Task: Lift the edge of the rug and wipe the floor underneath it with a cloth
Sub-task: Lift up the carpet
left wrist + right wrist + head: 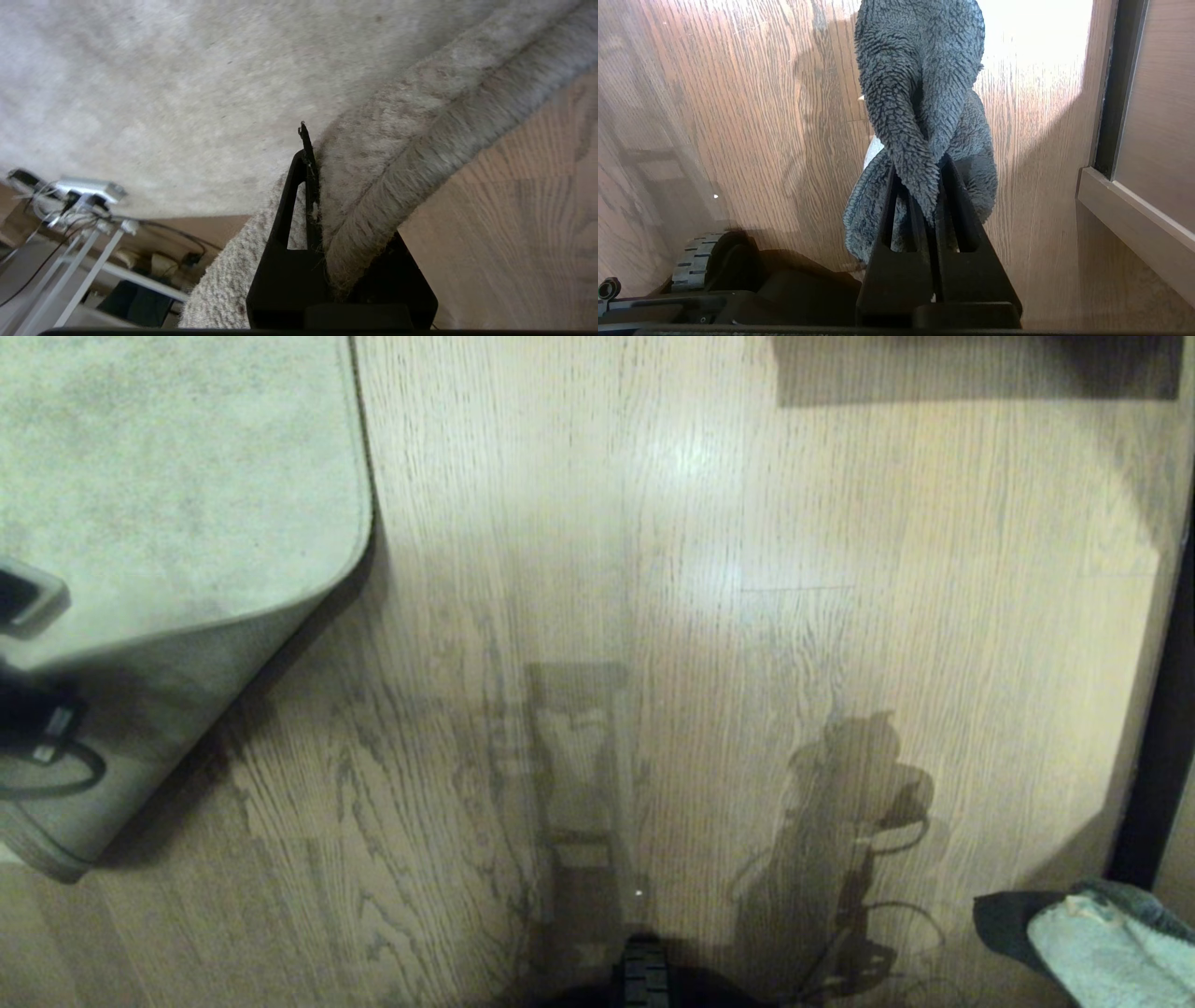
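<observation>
**Rug corner pinched up, cloth waiting at the right**

At the left of the head view, the rug edge (187, 644) is folded up off the floor (653, 616), its corner curled over and casting a dark shadow on the planks beneath. The left end effector (322, 205) is clamped tight on that thick border; the left wrist view shows the pile squeezed between its black fingers (292, 205), with the fringed rim bulging out beside them. The right end effector (931, 205) is held up at the right, well apart from the rug, closed hard on the cloth (920, 93), which drapes from it in a twisted grey fold.

Judging from this, the wipe itself is not yet begun. The main risk is the grip on the rug: the hold sits close to the rim, and the weight of so large a rug could drag the border out of the fingers, dropping it onto the wiping arm. The bunched cloth might also only skim the floor rather than lie flat.
</observation>
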Controlling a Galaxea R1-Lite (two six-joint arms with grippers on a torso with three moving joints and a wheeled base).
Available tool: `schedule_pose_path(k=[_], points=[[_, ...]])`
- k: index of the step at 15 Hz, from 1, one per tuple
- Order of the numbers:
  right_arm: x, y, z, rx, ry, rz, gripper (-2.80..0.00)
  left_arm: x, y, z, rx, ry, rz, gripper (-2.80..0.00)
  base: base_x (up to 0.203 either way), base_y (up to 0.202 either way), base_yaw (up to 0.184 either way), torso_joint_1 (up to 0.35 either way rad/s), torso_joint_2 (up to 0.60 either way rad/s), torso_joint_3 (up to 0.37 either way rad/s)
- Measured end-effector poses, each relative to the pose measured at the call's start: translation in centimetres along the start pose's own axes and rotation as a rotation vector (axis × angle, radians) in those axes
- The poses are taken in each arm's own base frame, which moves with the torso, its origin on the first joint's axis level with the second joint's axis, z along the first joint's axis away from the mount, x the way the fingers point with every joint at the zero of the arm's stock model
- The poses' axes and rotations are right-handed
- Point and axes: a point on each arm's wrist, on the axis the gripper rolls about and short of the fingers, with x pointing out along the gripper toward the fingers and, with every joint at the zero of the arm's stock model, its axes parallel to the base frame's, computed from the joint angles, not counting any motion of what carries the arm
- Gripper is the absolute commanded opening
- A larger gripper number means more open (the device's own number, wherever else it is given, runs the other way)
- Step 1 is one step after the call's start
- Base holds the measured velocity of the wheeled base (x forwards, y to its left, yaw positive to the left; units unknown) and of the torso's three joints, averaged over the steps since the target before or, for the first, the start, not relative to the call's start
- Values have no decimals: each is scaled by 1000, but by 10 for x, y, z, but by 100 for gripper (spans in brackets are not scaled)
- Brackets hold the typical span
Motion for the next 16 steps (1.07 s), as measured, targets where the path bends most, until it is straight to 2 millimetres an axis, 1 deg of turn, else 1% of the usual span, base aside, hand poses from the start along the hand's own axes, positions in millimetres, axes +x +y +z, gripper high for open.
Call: schedule_pose_path(k=[7,16], points=[[0,0,0,0,0,0,-280,2,-3,-3,1,0,-21,-280,0,0,0,0,0,0],[0,0,0,0,0,0,-280,-3,-5,-12,-7,23,-24,-280,0,0,0,0,0,0]])
